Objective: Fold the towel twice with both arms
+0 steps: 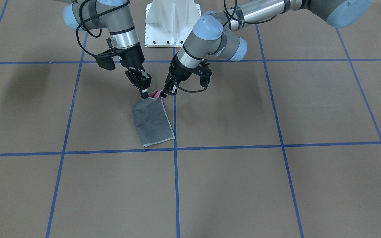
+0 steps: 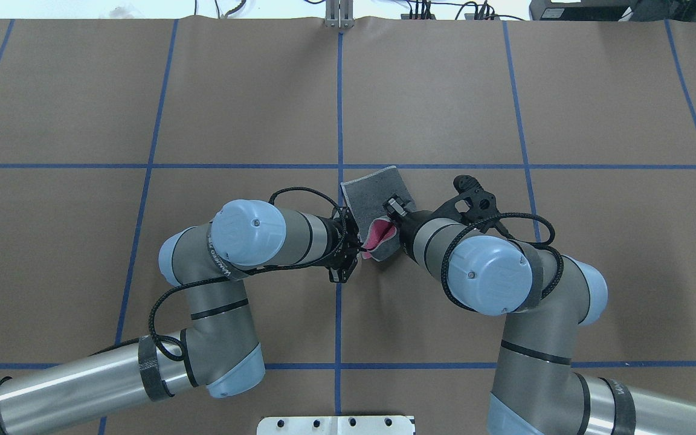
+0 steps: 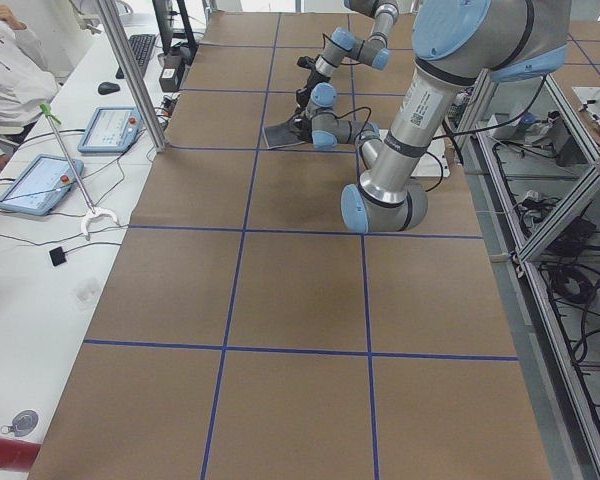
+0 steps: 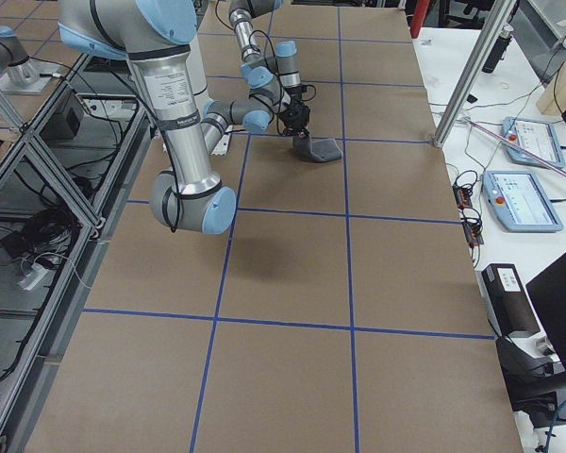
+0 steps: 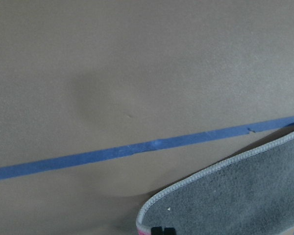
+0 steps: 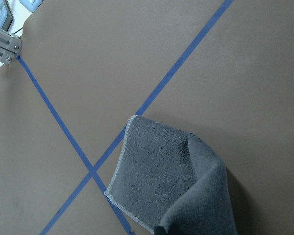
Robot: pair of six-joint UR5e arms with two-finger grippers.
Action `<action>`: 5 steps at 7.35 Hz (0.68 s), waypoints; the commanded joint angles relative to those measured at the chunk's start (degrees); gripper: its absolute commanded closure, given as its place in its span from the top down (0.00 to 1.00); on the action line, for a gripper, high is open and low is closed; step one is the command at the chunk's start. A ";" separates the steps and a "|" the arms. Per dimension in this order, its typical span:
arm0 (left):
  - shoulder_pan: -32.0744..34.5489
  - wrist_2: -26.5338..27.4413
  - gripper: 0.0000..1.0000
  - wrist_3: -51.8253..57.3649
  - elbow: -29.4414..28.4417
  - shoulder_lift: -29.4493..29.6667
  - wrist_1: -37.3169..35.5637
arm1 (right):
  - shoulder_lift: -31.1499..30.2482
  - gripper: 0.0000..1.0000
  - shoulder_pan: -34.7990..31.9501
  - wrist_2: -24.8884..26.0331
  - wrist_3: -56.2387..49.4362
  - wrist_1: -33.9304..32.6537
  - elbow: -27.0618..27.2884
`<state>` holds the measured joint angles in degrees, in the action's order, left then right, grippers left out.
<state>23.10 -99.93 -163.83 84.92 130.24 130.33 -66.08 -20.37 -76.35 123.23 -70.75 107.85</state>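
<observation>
The towel [image 1: 152, 124] is in the middle of the brown tabletop [image 2: 82, 90], just to the right of the blue tape line [image 2: 339, 103] that runs away from me. It shows its dark grey face outward. Its long axis runs from near to far, slanted a little. The far end lies flat, and its left corner touches that line, close to where a cross line meets it. The near end is raised off the tabletop, and a pocket of the pink face shows there between my two arms.

My left pincer [image 1: 164, 94] is closed narrow on the left corner of the raised near edge. My right pincer [image 1: 144, 96] is closed narrow on the right corner. The two are near each other with the pink fold between them.

My white base [image 1: 172, 23] stands behind the pincers, at the near edge of the tabletop. Well away, past the far edge of the tabletop, a white side bench [image 3: 40, 290] carries two tablets [image 3: 32, 185] and some cables. A person's sleeve [image 3: 15, 60] shows at its end.
</observation>
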 commanded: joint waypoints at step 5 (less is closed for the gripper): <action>2.03 -0.26 0.00 0.36 1.39 -0.16 -0.25 | -0.72 0.00 2.80 -0.64 -0.80 0.00 1.91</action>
<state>24.46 -100.10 -163.57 86.35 130.15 130.18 -66.75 -17.60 -76.70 122.70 -70.69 108.93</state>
